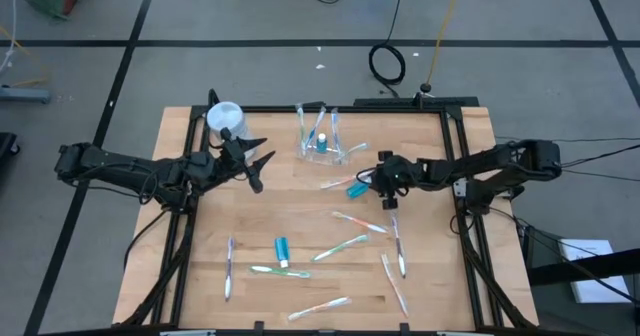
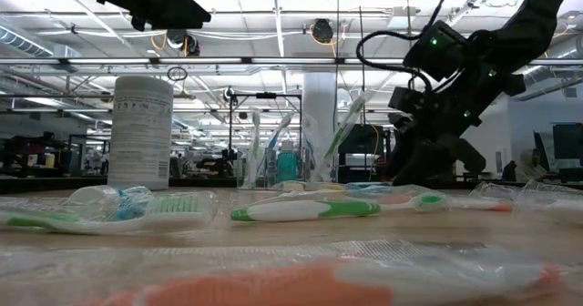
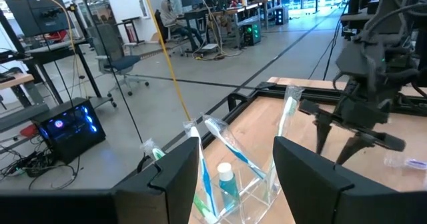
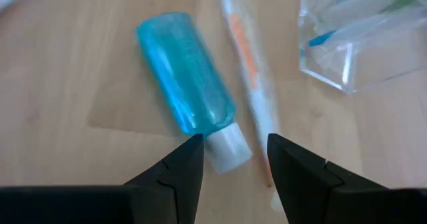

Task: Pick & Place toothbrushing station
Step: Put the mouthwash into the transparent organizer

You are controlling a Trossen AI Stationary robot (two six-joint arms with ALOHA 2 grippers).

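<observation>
A clear plastic cup (image 1: 322,148) stands at the table's far middle, holding a few toothbrushes and a small blue bottle; it also shows in the left wrist view (image 3: 233,191). A blue bottle lies flat on the wood near the cup. My right gripper (image 1: 372,181) is open over it. In the right wrist view the fingers (image 4: 235,147) stand on either side of the bottle's white cap end (image 4: 227,151), the bottle's body (image 4: 183,71) reaching away from them. My left gripper (image 1: 258,164) is open and empty, left of the cup, held above the table (image 3: 237,151).
A white-blue cylindrical container (image 1: 224,119) stands at the far left corner. An orange-marked toothbrush (image 4: 250,71) lies beside the bottle. Several wrapped toothbrushes (image 1: 340,246) and a second blue bottle (image 1: 282,249) lie scattered over the table's near half. A dark frame rail (image 1: 455,176) edges the table.
</observation>
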